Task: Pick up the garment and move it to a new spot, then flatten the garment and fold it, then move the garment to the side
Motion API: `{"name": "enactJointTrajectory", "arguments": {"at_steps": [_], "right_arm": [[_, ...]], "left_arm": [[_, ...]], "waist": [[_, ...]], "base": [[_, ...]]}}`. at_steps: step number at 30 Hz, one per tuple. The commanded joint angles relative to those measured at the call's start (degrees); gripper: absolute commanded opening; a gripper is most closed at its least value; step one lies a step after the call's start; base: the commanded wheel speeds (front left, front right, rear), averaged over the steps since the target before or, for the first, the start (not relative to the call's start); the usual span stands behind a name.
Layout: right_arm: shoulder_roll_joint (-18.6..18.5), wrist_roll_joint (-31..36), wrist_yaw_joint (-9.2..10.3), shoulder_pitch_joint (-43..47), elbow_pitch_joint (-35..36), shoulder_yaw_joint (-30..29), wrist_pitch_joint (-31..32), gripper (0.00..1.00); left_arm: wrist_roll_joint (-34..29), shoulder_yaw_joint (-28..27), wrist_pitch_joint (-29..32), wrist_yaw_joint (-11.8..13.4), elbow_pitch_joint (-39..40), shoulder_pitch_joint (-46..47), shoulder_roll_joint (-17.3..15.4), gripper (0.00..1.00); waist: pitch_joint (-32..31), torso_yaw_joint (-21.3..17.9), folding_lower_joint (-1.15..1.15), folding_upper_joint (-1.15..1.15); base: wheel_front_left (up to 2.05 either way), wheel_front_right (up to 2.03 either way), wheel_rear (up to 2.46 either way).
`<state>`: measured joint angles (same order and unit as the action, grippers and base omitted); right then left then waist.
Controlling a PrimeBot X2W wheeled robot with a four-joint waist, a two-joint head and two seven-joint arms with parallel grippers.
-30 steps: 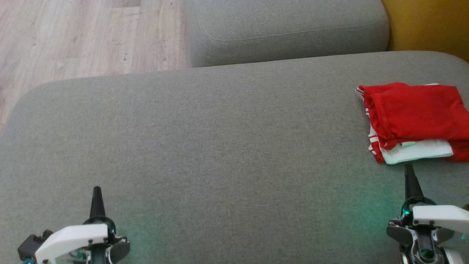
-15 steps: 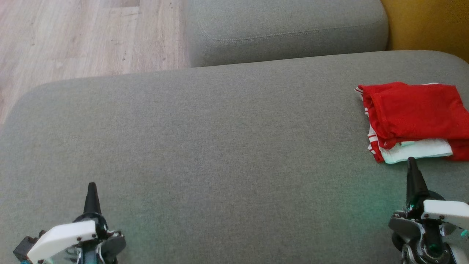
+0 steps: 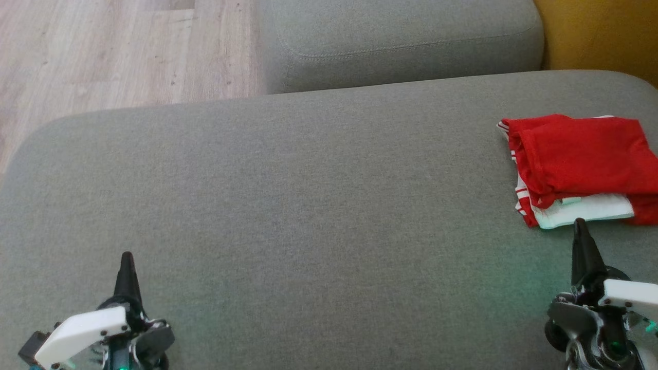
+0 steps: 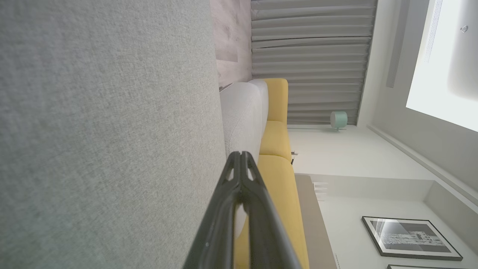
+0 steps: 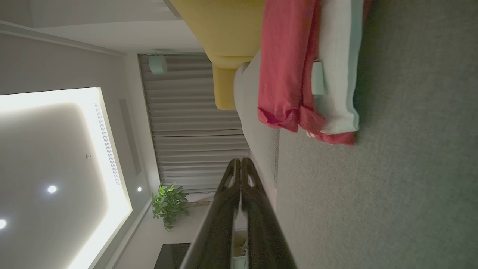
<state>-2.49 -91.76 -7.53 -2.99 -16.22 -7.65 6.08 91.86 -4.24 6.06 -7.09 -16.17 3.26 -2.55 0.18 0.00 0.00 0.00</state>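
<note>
A folded red and white garment point(image 3: 578, 167) lies at the right side of the grey sofa cushion point(image 3: 308, 205), running off the head view's right edge. In the right wrist view the garment point(image 5: 306, 71) sits at the top, ahead of the fingers. My right gripper point(image 3: 579, 226) is shut and empty, its tip just short of the garment's near white edge. Far from the garment, at the lower left, my left gripper point(image 3: 126, 258) is shut with nothing in it. The wrist views show each gripper's tips, left point(image 4: 241, 154) and right point(image 5: 239, 160), pressed together.
A second grey cushion point(image 3: 401, 41) stands at the back, with a yellow seat point(image 3: 601, 36) at the far right corner. Wooden floor point(image 3: 103, 51) lies beyond the cushion's rounded left and back edges.
The right gripper has crept forward toward the garment's near edge. My left gripper has drifted slightly forward and left. The garment has not moved.
</note>
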Motion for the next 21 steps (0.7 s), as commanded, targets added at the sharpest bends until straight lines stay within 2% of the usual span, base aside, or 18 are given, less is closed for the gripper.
{"name": "enactJointTrajectory", "arguments": {"at_steps": [1, 21], "right_arm": [[-0.4, -0.4, 0.04, -3.2, 2.2, 1.1, 0.4, 0.0], [-0.4, -0.4, 0.04, -3.2, 2.2, 1.1, 0.4, 0.0]], "left_arm": [[0.3, -2.3, 0.4, -0.4, 2.1, 2.9, -0.3, 0.0], [0.3, -2.3, 0.4, -0.4, 2.1, 2.9, -0.3, 0.0]], "waist": [[0.0, 0.0, 0.0, 0.0], [0.0, 0.0, 0.0, 0.0]], "base": [[0.0, 0.0, 0.0], [0.0, 0.0, 0.0]]}}
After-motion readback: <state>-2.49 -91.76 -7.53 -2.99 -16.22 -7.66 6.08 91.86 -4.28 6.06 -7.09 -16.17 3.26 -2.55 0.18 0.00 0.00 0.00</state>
